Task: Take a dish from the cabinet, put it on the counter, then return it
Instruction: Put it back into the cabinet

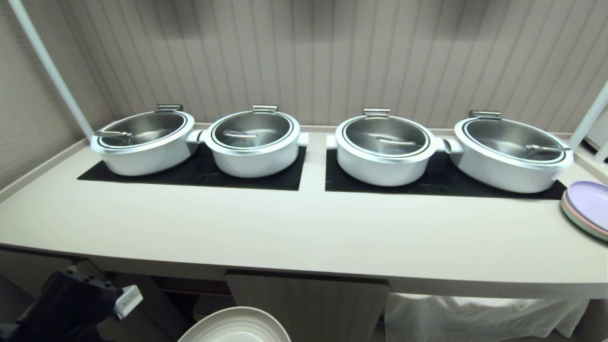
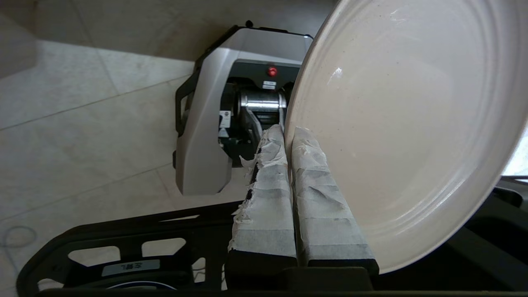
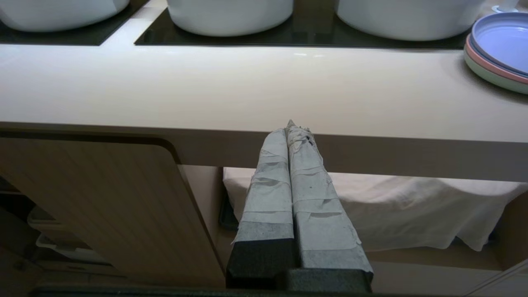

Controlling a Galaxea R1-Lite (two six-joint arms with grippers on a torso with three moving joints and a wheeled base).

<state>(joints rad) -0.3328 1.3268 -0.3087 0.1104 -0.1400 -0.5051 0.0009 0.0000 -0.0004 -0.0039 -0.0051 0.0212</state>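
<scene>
Already Out of the Cabinet: Dish Clamped in the Left Claw

Down below the counter (image 1: pixel 304 237), the left gripper (image 2: pixel 287 134) is pinching the rim of the dish (image 2: pixel 408 123), its taped fingers (image 2: pixel 317 194) pressed together on the edge. In the head view the off-white dish (image 1: pixel 236 327) is hanging in front of the cabinet (image 1: pixel 308 304), lower than the countertop's front edge. The right gripper (image 3: pixel 293 128) is sitting idle with its taped fingers closed on nothing, pointing at the counter's edge above a white cloth (image 3: pixel 412 206). Four lidded pots (image 1: pixel 254 142) are standing on black panels (image 1: pixel 285 180), and stacked plates (image 1: pixel 589 206) are resting at the counter's right end.
</scene>
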